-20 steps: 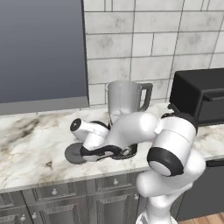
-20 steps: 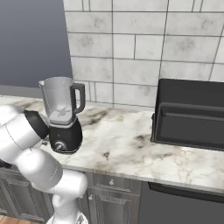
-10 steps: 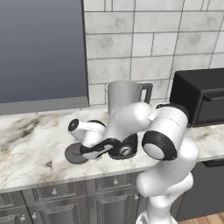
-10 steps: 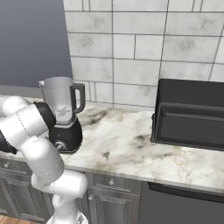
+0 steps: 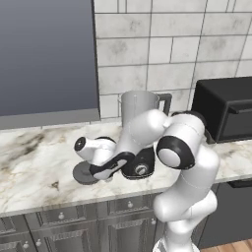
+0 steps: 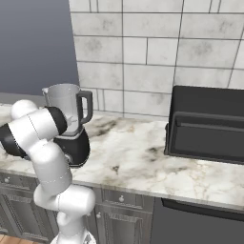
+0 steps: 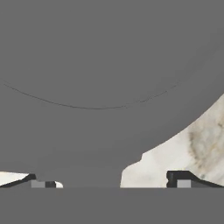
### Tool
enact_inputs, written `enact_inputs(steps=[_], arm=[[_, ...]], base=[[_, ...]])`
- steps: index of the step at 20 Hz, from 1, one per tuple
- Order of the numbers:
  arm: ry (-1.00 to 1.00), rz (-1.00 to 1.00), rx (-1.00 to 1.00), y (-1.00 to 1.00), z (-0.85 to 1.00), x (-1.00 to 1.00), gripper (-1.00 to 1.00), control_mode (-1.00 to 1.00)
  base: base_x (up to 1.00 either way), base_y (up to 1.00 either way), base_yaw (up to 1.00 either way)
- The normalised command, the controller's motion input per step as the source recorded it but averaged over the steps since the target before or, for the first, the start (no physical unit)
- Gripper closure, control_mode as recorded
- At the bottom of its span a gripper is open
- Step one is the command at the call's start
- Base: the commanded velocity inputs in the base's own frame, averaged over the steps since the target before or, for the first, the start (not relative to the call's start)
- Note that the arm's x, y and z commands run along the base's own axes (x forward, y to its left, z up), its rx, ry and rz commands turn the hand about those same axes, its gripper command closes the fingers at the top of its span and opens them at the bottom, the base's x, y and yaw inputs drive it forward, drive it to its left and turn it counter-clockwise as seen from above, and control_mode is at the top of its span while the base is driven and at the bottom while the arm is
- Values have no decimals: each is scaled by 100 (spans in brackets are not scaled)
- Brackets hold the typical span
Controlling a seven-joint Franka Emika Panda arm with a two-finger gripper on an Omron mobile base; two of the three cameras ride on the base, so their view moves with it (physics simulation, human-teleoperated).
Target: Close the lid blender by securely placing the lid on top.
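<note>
Hand (image 7: 107,183) now lower, over lid (image 5: 84,174)

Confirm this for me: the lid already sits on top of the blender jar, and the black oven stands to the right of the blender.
Not quite. The lid lies flat on the counter left of the blender, whose jar mouth is open, as the left base view shows. The black oven does stand to the blender's right.
</note>
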Motion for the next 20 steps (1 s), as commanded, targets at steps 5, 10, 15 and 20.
enact_inputs(steps=[5,10,15,20], arm=[[0,1,0,0,-18,10,-100,-100],[0,1,0,0,-24,12,100,-100],[0,1,0,0,-16,0,100,-100],[-4,1,1,0,-5,-1,100,-100]], base=[[0,0,0],[0,0,0],[0,0,0],[0,0,0]])
